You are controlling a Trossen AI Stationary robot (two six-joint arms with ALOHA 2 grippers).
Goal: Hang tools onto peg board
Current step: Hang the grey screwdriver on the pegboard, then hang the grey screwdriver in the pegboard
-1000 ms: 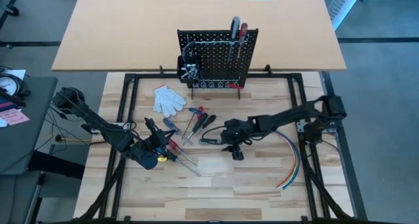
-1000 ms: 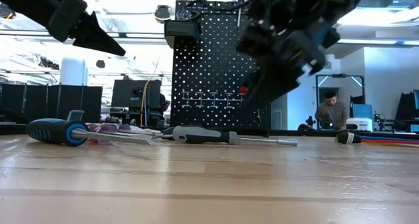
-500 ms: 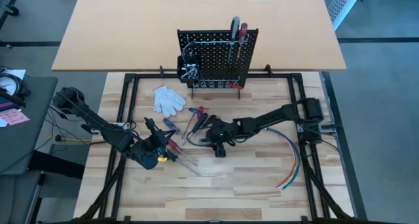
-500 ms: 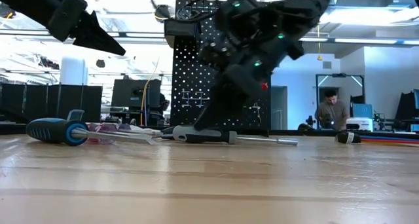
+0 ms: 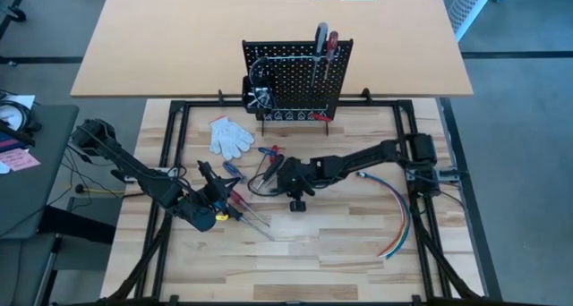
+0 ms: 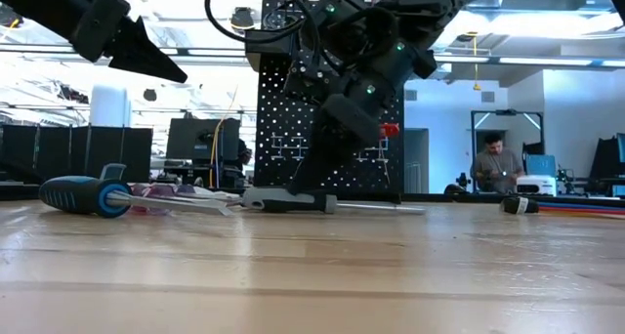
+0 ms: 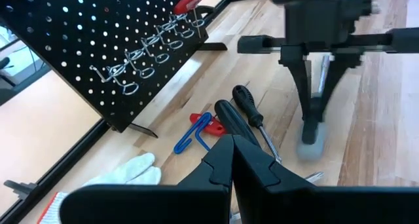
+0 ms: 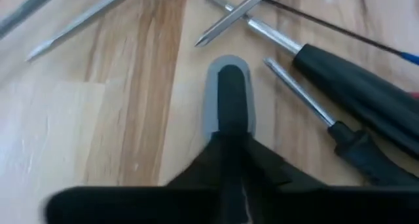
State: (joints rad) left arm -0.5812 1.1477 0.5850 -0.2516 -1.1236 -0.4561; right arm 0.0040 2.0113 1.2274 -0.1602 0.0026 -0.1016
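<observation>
Clamping the grey-handled screwdriver (image 8: 227, 93), right tool (image 8: 230, 140) nearly closed.

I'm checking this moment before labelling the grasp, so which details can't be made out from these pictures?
- Right gripper, right wrist view: its own fingers cover the grey-handled screwdriver, so the grip is not visible.
- High view: the same gripper hides that tool.
- Low view: motion blur smears the screwdriver.
- Peg board, high view: hooks too small to count.
- Left gripper, left wrist view: shut, nothing visibly held.
</observation>
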